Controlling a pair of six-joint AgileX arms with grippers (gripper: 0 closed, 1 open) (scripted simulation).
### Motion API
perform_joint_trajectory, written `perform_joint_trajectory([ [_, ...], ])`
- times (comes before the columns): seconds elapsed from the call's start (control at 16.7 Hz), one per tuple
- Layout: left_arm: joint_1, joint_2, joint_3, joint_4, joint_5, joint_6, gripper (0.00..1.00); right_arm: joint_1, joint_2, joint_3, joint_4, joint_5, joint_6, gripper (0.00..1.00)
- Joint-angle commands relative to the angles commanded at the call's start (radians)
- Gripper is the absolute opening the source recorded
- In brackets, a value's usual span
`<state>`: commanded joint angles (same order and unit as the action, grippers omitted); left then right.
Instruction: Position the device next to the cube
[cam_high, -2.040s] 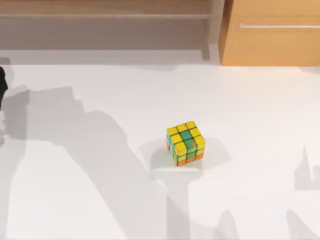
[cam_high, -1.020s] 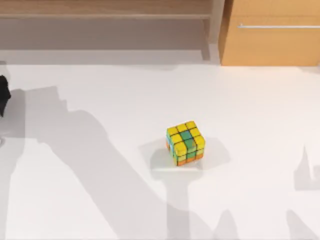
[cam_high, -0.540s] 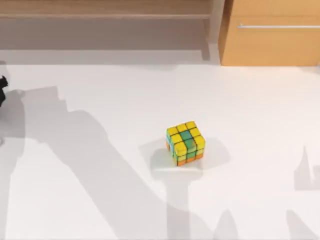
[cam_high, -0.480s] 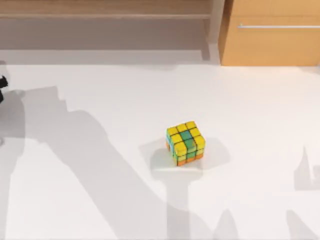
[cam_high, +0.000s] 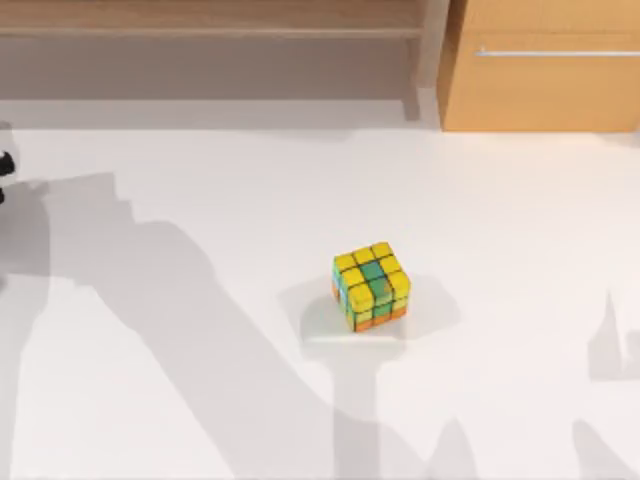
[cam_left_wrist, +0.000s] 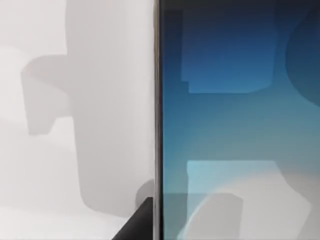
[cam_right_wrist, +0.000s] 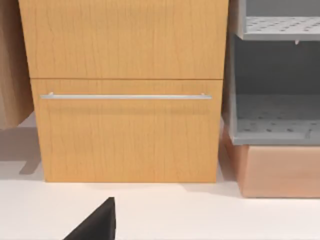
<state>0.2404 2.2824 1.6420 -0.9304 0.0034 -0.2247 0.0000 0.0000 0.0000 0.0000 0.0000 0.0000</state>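
Rendered indoor setting, resembling a home or office room. A plain white table (cam_high: 200, 200) fills the frame; along its upper edge stand a wooden drawer cabinet (cam_right_wrist: 125, 90) with a metal handle (cam_right_wrist: 125, 96) and grey perforated shelving (cam_right_wrist: 275, 75).

Three cameras, three directions
Top view looks down on the tabletop (cam_high: 200, 200); left wrist hugs the phone (cam_left_wrist: 235, 125); right wrist faces the cabinet (cam_right_wrist: 125, 90).

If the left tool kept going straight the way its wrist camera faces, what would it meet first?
Most likely the white table, as the device with the blue screen is already held in the gripper. Depth is unclear.
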Motion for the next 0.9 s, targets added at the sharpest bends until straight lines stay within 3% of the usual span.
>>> perform_joint_trajectory([
  [0.9,-0.002,-0.052,0.042,-0.077,-0.004,0.002,0.0,0.0,0.0,0.0,0.0,0.0,0.0,1.0],
])
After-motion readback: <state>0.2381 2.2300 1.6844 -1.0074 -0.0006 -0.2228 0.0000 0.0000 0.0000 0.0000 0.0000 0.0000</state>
